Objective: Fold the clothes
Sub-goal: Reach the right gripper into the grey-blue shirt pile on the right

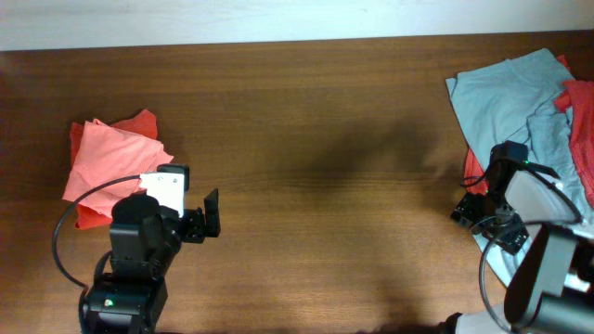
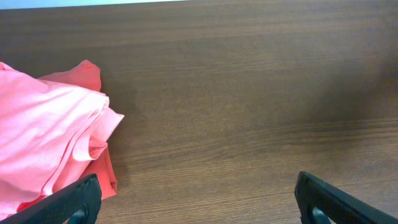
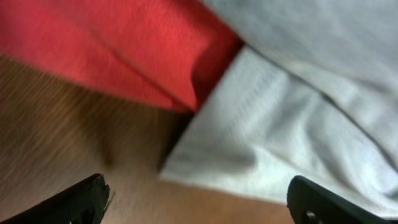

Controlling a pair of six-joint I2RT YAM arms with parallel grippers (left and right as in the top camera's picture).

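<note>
A folded pink-red garment lies at the table's left; it also shows in the left wrist view. My left gripper is open and empty just right of it, above bare wood. A pile of light blue-grey and red clothes lies at the far right. My right gripper is open, low over the pile's near-left edge. The right wrist view shows a pale grey cloth and a red cloth just ahead of the open jaws.
The brown wooden table spans the view. Black cables loop beside both arms. The pile reaches the right edge of the overhead view.
</note>
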